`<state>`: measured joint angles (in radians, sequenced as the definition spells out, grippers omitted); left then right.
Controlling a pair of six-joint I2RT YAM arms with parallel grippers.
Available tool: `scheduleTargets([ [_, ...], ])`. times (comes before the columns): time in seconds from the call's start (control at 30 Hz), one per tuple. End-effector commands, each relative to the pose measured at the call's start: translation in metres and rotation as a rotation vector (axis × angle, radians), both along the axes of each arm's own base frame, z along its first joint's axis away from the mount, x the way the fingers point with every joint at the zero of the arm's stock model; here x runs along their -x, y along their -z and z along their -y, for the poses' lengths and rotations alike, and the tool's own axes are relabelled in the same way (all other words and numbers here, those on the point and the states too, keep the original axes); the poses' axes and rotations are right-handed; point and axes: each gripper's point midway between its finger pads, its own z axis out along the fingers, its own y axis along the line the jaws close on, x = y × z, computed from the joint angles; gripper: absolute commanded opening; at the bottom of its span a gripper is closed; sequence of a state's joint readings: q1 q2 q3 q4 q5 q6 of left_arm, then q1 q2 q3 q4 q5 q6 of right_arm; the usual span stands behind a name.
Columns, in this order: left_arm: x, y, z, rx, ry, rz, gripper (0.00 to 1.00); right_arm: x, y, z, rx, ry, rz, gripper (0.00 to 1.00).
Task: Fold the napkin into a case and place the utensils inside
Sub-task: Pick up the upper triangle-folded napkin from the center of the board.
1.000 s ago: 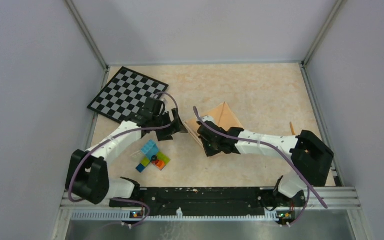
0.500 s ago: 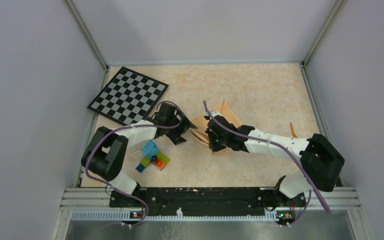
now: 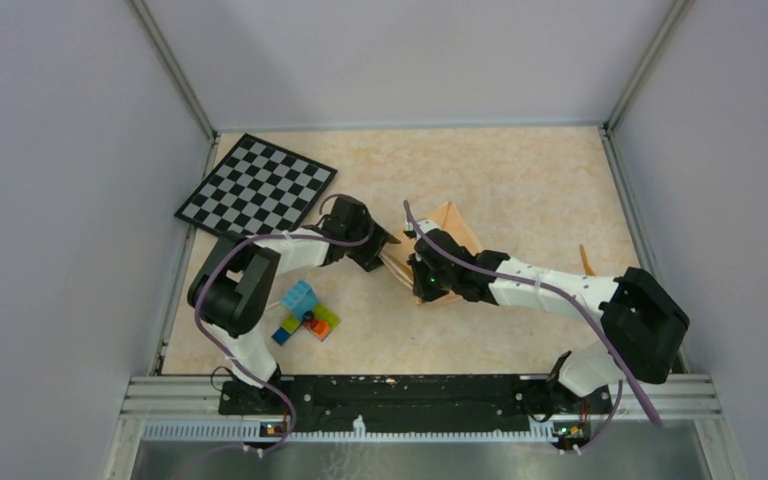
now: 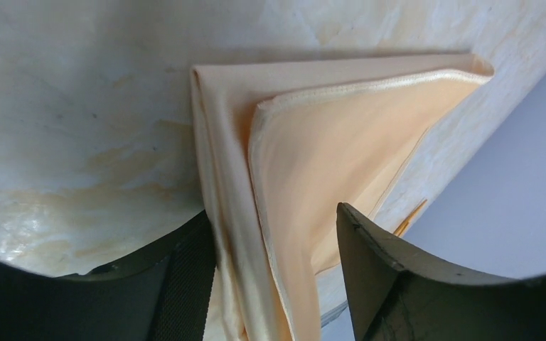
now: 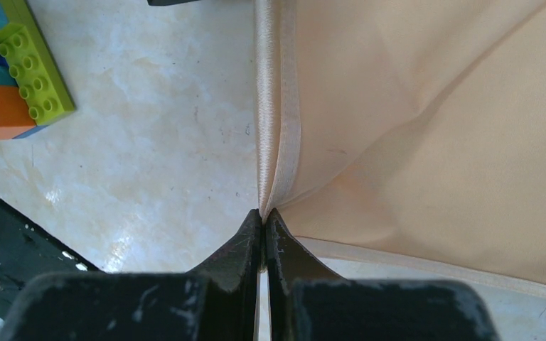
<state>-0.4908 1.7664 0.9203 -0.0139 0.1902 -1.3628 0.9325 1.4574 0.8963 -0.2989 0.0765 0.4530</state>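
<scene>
Pinching napkin (image 5: 426,128) hem: right fingers (image 5: 245,245), clear only at wrist.

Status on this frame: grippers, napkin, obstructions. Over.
Left gripper jaws open, straddling folded napkin edge. Right gripper shut on napkin hem. Toy bricks nearby, apart from cloth.
</scene>
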Motion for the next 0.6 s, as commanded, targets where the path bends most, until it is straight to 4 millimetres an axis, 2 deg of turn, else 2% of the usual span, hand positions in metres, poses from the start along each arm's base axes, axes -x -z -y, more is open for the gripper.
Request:
scheduleTargets([
  [0.0,-0.008,0.031,-0.037,-0.161,-0.082,-0.006,0.64,-0.006,-0.008,-0.004,-0.008,-0.023,0.026,0.00],
  [0.13,-0.007,0.042,-0.047,-0.153,-0.073,-0.018,0.64,0.001,-0.001,0.001,0.003,-0.042,0.015,0.00],
  [0.33,-0.011,0.052,-0.039,-0.123,-0.023,0.000,0.60,0.005,0.002,-0.002,0.000,-0.064,0.013,0.00],
  [0.5,-0.013,0.049,-0.050,-0.178,-0.040,0.030,0.50,0.007,0.004,0.002,0.032,-0.072,0.018,0.00],
  [0.57,-0.016,0.048,-0.053,-0.205,-0.033,0.045,0.40,0.013,0.008,0.002,0.056,-0.103,0.019,0.00],
])
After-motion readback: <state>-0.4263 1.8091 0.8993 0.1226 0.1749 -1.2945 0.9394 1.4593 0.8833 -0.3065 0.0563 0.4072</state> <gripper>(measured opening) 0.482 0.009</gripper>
